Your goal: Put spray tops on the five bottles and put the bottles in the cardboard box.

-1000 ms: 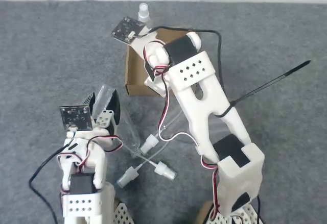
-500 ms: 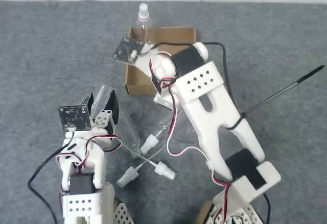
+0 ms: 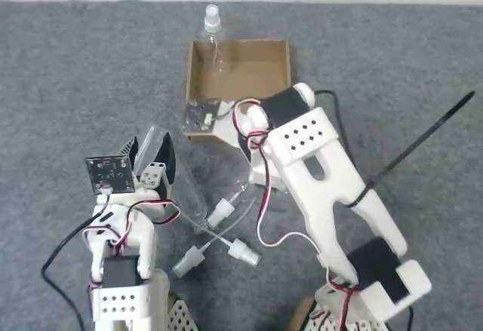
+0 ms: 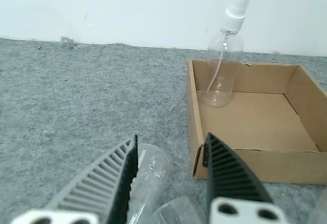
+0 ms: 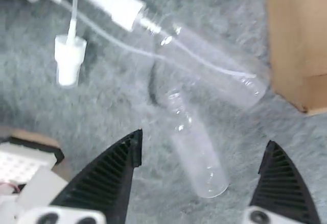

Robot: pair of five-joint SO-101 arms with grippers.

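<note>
Grey worktop (image 3: 90,82): loose spray tops (image 3: 243,252) scattered in front of cardboard box (image 3: 253,67). One capped bottle (image 3: 215,41) is stood upright in box's back corner. Right gripper (image 5: 203,140) is placed nearest to uncapped bottle (image 5: 202,168). Its fingers are released and spread wide, with bottle laid flat under gap, long axis crosswise to closing line. Left gripper (image 4: 171,138): fingers parted, second bottle (image 4: 150,168) between them, seemingly not squeezed.
</note>
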